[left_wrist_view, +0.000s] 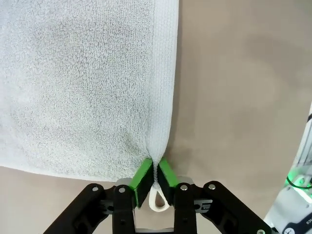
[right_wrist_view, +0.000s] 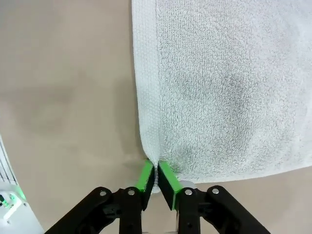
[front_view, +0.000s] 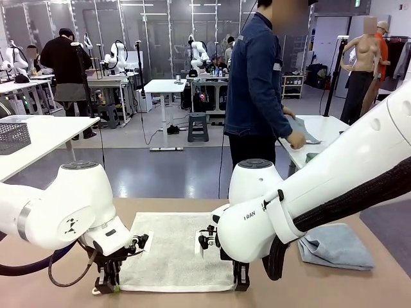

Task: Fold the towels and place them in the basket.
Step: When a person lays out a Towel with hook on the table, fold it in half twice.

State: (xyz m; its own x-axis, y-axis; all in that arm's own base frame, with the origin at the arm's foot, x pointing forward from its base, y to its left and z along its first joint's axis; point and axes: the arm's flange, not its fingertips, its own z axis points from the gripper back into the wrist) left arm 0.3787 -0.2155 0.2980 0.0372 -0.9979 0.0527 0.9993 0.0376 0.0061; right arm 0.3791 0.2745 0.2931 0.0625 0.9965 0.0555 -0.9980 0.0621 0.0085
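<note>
A cream-white towel [front_view: 172,251] lies spread flat on the brown table between my arms. My left gripper [front_view: 108,284] is shut on its near left corner; in the left wrist view the green pads [left_wrist_view: 143,176] pinch the hem, and the cord loop [left_wrist_view: 156,199] pokes out behind them. My right gripper [front_view: 241,282] is shut on the near right corner, where the pads [right_wrist_view: 166,180] squeeze the towel [right_wrist_view: 219,87] at its edge. A light blue-grey towel [front_view: 335,246] rests folded at the table's right. A dark grey mesh basket [front_view: 13,136] stands on a white table at far left.
A person in a dark blue jacket [front_view: 257,83] stands beyond the table's far side, handling cloth on a white table [front_view: 321,131] at the right. Bare brown tabletop [left_wrist_view: 243,97] lies beside the towel on both sides.
</note>
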